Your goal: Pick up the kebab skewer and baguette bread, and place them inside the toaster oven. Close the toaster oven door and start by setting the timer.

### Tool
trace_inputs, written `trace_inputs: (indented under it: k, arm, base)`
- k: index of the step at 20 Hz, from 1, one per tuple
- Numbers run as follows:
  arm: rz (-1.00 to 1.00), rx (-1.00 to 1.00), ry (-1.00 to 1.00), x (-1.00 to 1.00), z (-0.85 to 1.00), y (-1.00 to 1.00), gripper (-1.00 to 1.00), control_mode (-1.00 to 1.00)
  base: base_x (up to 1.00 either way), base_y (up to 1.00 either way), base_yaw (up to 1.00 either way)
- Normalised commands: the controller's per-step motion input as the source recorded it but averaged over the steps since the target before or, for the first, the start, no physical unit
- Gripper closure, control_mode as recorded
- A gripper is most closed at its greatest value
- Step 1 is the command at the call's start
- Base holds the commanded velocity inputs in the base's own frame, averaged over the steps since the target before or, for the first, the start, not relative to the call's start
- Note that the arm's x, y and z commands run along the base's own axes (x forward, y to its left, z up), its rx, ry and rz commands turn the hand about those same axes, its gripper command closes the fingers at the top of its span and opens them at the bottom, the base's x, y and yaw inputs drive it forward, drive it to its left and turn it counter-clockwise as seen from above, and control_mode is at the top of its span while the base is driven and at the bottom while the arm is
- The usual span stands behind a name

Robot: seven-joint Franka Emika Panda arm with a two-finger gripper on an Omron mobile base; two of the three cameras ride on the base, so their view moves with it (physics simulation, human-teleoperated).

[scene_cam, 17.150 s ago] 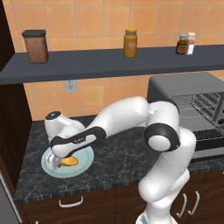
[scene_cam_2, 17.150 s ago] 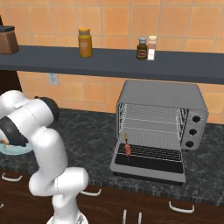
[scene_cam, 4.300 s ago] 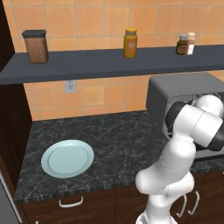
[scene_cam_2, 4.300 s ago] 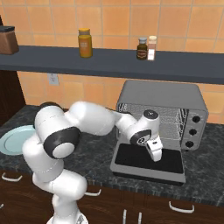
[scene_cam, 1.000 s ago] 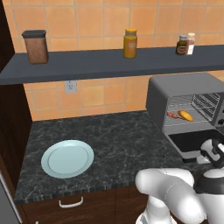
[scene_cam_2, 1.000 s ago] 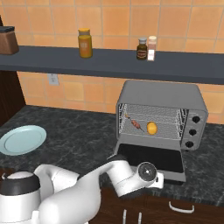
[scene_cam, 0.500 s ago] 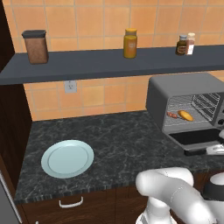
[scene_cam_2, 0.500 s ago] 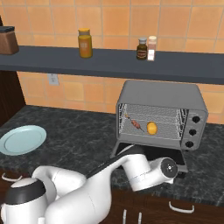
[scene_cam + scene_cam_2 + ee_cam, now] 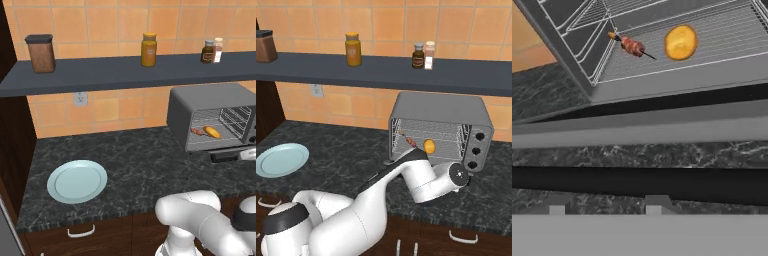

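Note:
The grey toaster oven stands open at the right of the counter. The kebab skewer and the golden baguette bread lie side by side on its wire rack, also seen as the skewer and the baguette. The toaster oven door is partly raised; in the hand view its grey front edge runs across, with a dark band below it. My gripper sits low in front of that edge. Its fingertips stand partly apart, and between them only counter shows. My wrist covers the door.
A pale blue plate lies bare on the dark stone counter at the left. A shelf above carries jars and bottles. My arm curls across the counter's front edge, before the oven.
The hand has moved up with the door, which has swung partly upward, and its fingers have drawn closer together. The skewer and baguette have stayed on the rack.

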Motion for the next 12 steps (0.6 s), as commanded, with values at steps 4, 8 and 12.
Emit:
trace_inputs:
  k: [4, 8, 12]
  arm:
    - [0.00, -0.02, -0.06, 1.00, 0.41, 0.83, -1.00, -1.00]
    - [0.00, -0.01, -0.03, 1.00, 0.29, 0.78, -1.00, -1.00]
    - [0.00, 0.00, 0.00, 0.94, 0.00, 0.69, -1.00, -1.00]
  base:
    - [0.00, 0.00, 0.00]
    - [0.00, 0.00, 0.00]
    - [0.00, 0.00, 0.00]
